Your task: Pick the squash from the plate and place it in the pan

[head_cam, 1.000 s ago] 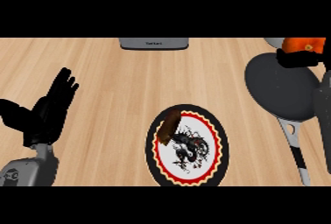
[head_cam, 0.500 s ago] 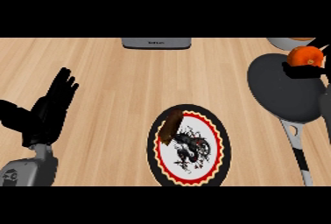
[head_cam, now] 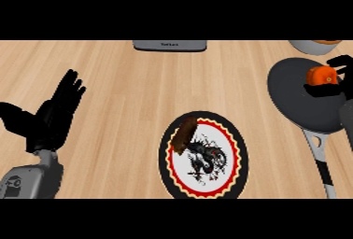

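An orange squash [head_cam: 321, 75] sits over the far right part of the dark grey pan [head_cam: 300, 105]. My right hand [head_cam: 339, 63] comes in from the right edge, its black fingers curled round the squash. Whether the squash touches the pan's floor cannot be told. The round plate [head_cam: 167, 161], with a red and black rim and a dark drawing in its middle, lies at the centre front. A brown oblong item [head_cam: 184, 135] rests on its upper left. My left hand [head_cam: 53, 114] stands open at the left, fingers up, resting.
The pan's grey handle [head_cam: 321, 161] runs toward the front right edge. A grey appliance [head_cam: 170, 45] stands at the counter's far edge, and part of a bowl [head_cam: 316, 45] shows at the far right. Wooden counter surrounds the plate.
My right hand has carried the squash nearer to me, from the pan's far edge to over the pan's inside. The left hand and the plate have not moved.
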{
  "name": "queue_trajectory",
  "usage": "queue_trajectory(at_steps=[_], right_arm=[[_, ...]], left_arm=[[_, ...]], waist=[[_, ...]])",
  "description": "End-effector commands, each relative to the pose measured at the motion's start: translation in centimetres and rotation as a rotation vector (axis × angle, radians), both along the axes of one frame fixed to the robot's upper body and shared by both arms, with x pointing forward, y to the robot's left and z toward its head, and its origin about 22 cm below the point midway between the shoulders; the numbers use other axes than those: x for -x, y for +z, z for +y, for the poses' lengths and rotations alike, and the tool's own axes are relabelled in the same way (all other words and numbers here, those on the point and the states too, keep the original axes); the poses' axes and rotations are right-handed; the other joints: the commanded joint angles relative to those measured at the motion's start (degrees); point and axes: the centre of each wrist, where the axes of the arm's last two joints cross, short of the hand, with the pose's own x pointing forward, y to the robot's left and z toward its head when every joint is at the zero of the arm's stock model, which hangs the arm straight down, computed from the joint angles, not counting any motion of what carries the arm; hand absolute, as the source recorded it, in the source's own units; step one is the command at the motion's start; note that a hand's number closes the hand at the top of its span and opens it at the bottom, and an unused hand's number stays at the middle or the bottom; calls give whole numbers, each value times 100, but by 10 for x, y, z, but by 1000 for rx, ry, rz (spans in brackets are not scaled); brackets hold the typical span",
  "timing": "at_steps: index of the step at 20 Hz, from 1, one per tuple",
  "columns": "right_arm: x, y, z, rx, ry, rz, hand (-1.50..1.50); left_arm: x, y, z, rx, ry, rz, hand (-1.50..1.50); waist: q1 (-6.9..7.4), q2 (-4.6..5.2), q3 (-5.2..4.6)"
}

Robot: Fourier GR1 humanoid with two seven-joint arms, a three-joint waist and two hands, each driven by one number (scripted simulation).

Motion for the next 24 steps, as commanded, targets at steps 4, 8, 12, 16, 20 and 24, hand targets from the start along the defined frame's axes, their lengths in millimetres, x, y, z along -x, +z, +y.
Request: queue_trajectory(at_steps=[4,8,12,16,20,24], right_arm=[[8,-18,-18,-155,34,44,-150],[12,-18,-26,-208,40,-132,-150],[19,-3,-47,-362,32,-292,-150],[41,-5,-73,-510,17,-442,-150],[88,-23,-112,-608,61,-495,-150],[139,-42,-142,-714,146,-537,-150]], left_arm=[[0,-4,-3,-9,-9,-4,0],[-1,-12,5,8,-4,-4,0],[16,-8,12,14,7,4,0],[11,-2,16,-18,39,-3,0],[10,-2,14,5,56,23,0],[17,-15,22,-3,56,11,0]], waist=[[6,3,4],[13,26,10],[-74,-60,2],[-234,-99,-4],[-289,-111,-9],[-344,-123,-14]])
